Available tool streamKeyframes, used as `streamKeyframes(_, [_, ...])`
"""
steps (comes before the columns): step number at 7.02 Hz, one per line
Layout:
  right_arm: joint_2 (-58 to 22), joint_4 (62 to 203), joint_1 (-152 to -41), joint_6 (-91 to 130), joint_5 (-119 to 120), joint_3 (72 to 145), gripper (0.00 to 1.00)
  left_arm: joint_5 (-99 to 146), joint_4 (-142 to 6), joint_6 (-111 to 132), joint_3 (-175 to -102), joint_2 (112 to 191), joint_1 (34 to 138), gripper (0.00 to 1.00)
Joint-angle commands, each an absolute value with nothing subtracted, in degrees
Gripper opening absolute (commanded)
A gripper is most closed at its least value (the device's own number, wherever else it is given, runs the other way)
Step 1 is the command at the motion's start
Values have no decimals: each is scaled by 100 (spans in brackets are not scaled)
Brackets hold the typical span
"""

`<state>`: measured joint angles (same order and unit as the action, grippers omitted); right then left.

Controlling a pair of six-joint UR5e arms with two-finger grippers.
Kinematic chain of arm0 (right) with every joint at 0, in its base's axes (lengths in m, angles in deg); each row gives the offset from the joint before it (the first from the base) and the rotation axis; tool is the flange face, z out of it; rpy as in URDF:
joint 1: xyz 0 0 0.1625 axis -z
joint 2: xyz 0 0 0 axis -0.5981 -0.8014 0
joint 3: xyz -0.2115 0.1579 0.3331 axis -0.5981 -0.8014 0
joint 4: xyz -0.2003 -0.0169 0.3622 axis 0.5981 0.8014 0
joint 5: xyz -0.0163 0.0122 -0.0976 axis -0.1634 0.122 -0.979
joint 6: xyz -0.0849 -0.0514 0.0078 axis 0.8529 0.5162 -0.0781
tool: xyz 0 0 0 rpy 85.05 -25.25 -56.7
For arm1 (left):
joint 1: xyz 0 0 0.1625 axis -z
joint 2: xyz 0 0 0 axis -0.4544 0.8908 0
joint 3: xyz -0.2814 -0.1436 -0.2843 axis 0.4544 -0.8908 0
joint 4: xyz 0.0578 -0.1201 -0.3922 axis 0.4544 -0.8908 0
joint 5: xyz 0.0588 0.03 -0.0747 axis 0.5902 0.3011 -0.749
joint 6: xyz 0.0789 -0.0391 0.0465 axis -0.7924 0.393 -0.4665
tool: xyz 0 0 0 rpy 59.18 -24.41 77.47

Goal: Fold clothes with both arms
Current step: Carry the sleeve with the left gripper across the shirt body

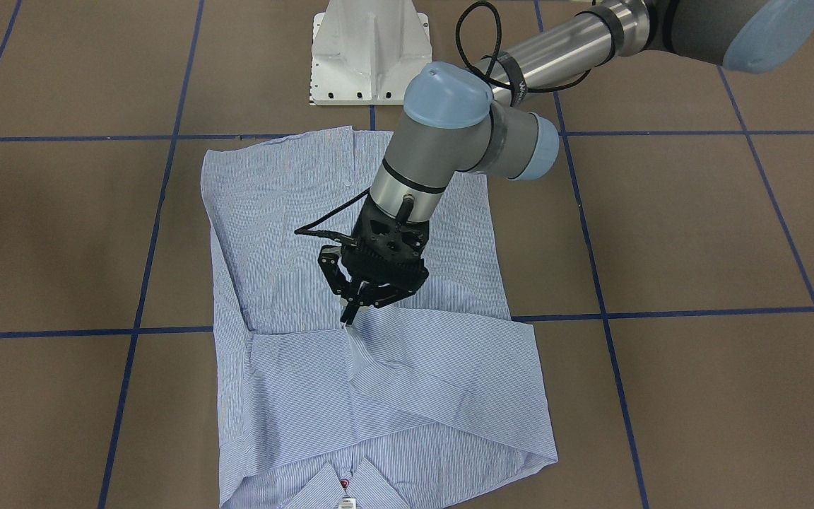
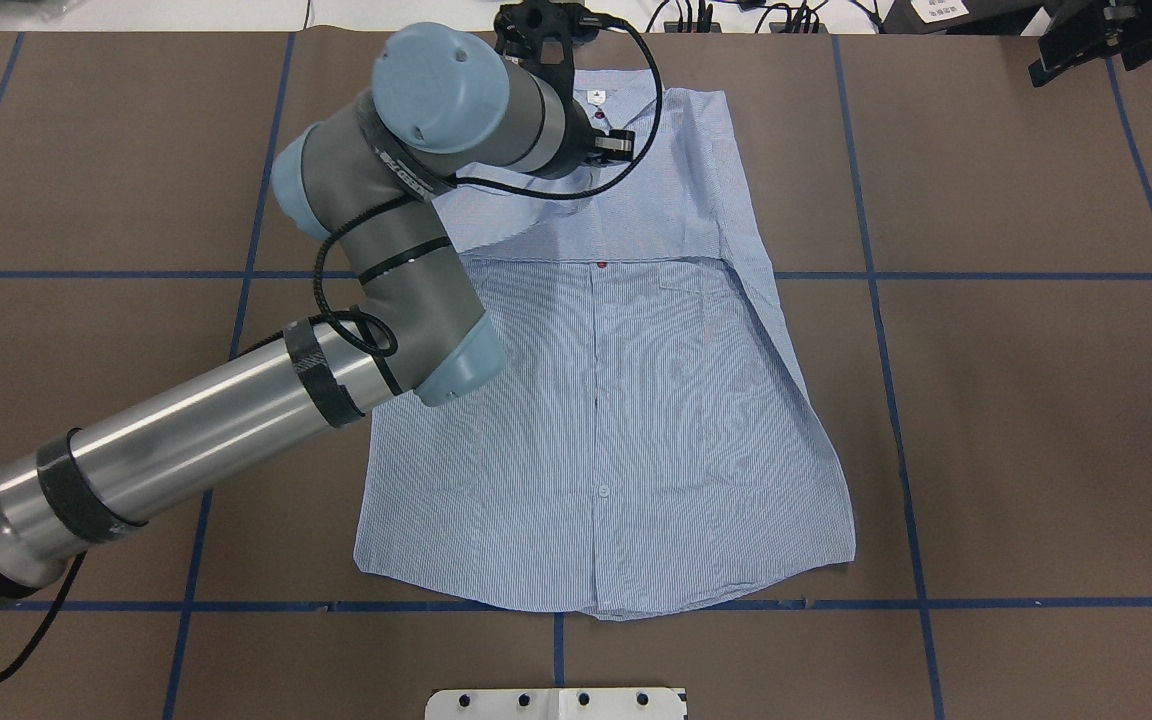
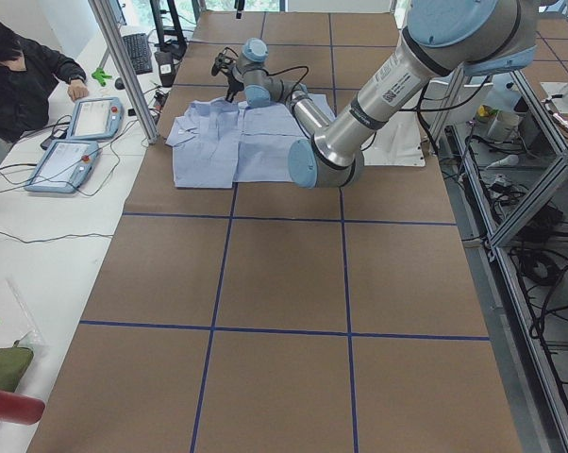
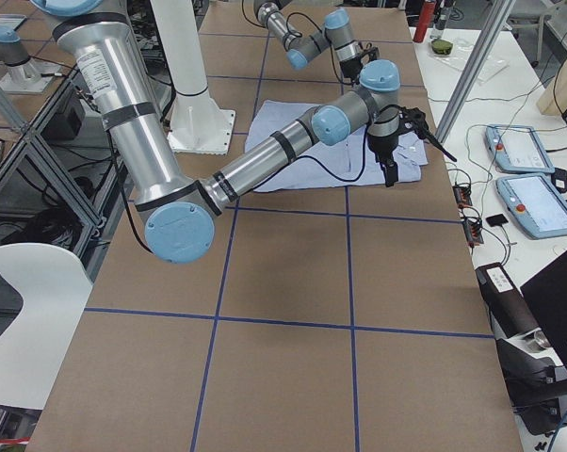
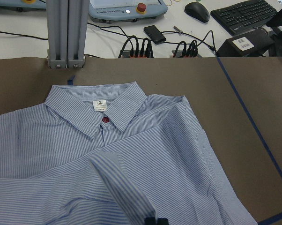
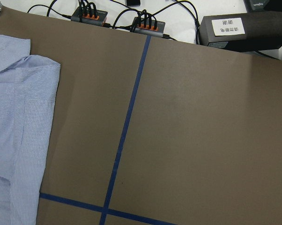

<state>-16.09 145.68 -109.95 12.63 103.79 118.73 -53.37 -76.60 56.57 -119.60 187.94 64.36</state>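
Exterior front-facing: the shirt (image 1: 287, 396), thin light-blue cloth with fine white stripes, lies flat on the brown table (image 1: 697, 233) just in front of the white pedestal (image 1: 370, 53). Its hem is nearest the pedestal and its collar (image 1: 322, 488) farthest from it. My left pincer (image 1: 352, 311) is over the shirt, between pedestal and collar, its black fingers pinched together on the cuff (image 1: 357, 350) of a sleeve folded across the chest. My left arm (image 1: 562, 53), a smooth silver tube with rounded blue caps, bends steeply down at the wrist.

Overhead exterior: my wrist partly hides that pincer, and the shirt's body spreads smooth away from the pedestal.

Exterior right: my right pincer (image 4: 389, 174) hangs pointing down beside the shirt's collar end. It is open.

Left wrist-mounted: the cuff rises as a narrow striped band to my fingertips (image 5: 156, 221), with the white label (image 5: 100, 106) and red button (image 5: 105, 120) beyond it.

Right wrist-mounted: only the shirt's edge shows, beside blue tape (image 6: 127, 122).
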Motion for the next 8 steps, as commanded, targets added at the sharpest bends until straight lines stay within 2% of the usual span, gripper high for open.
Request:
streamKeyframes(1, [-1615, 14568, -10995, 1267, 10379, 11867, 100, -4922, -7666, 5995, -11763, 18998, 5974, 0])
streamKeyframes(3, [-1615, 14568, -10995, 1267, 10379, 11859, 100, -4781, -7701, 6215, -11351, 19305, 5850, 0])
streamKeyframes(5, [-1624, 14568, -10995, 1258, 10379, 11867, 100, -4727, -7728, 6260, -11323, 19368, 5762, 3])
streamKeyframes(6, [-1659, 14568, -10986, 1249, 10388, 11867, 100, -4727, -7745, 6426, -11323, 19394, 5709, 68])
streamKeyframes(7, [-1659, 14568, -10986, 1241, 10388, 11885, 100, -4727, -7780, 6601, -11331, 19438, 5639, 100])
streamKeyframes(8, [-1659, 14568, -10978, 1171, 10388, 11893, 100, -4727, -7763, 6516, -11340, 19430, 5638, 100])
